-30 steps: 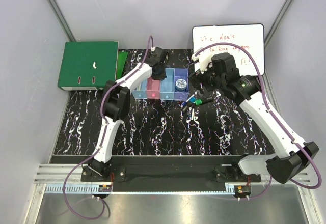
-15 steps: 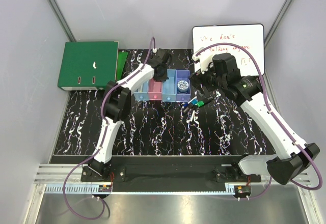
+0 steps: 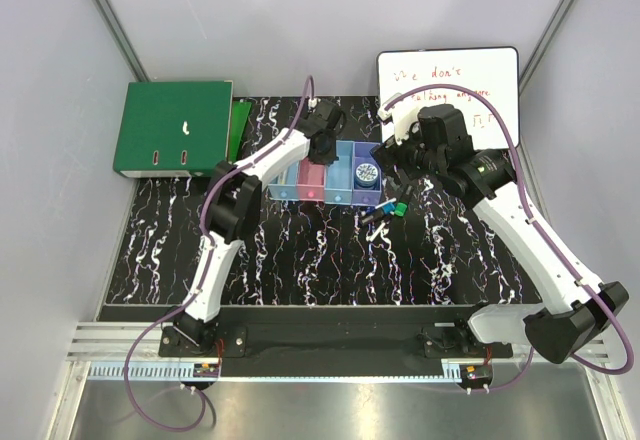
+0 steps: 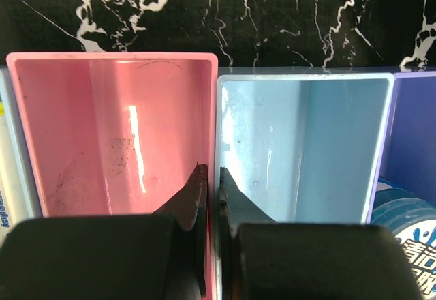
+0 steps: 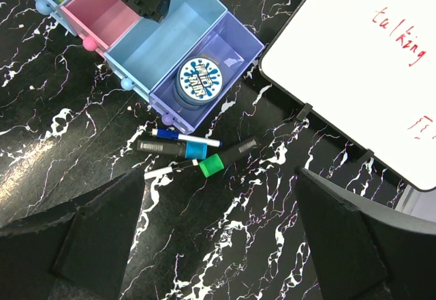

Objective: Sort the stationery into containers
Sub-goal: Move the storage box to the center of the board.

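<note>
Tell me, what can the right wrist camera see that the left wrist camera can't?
Only the right wrist view shows the whiteboard, the loose pens on the table, and the open right pincer. Only the left wrist view shows the left pincer close up, its tips pinched shut on the bin wall. Both views show the pink bin, the light blue bin beside it, and the round tin in the purple bin.

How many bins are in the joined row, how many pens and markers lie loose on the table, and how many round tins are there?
Bins: 4
Loose pens and markers: 4
Round tin: 1
Total: 9
</note>
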### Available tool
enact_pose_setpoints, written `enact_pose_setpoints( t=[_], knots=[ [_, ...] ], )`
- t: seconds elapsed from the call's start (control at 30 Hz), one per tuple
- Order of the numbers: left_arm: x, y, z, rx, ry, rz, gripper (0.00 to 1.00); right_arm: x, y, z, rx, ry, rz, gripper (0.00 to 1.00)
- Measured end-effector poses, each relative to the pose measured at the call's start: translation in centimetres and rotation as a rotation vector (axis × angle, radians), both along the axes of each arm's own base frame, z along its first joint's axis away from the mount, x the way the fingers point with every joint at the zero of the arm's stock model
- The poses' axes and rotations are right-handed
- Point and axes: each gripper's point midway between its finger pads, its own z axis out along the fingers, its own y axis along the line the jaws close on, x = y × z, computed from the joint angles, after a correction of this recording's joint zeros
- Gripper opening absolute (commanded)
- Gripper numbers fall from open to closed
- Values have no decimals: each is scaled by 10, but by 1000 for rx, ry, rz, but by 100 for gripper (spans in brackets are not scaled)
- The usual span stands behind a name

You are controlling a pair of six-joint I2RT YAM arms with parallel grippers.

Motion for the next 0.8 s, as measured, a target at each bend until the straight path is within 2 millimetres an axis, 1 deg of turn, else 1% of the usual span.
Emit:
enact_pose_setpoints(
  t=[0.23,0.5,0.53,0.6,0.63,0.73,0.77,0.8],
  knots=[
    [-8,-5,0,-2,0,-12,0,0,0,1,2,-3,0,99],
    [-21,-9,0,-5,9,-10,0,-3,-1,5,9,-13,-1,99],
    [-22,-9,0,-4,8,-10,1,-3,-2,6,10,-15,0,99],
    [-23,-10,1,-4,8,-9,8,-3,-2,7,12,-18,-1,99],
    [-23,-10,1,-3,8,-8,13,-4,-2,7,12,-18,-1,99],
    [-23,-10,1,-11,11,1,21,-5,-3,6,11,-18,-1,99],
    [-23,-10,1,-16,14,5,26,-5,-3,6,10,-16,-1,99],
    [-24,-11,0,-22,22,7,28,-5,-3,5,9,-14,-1,100]
  ],
)
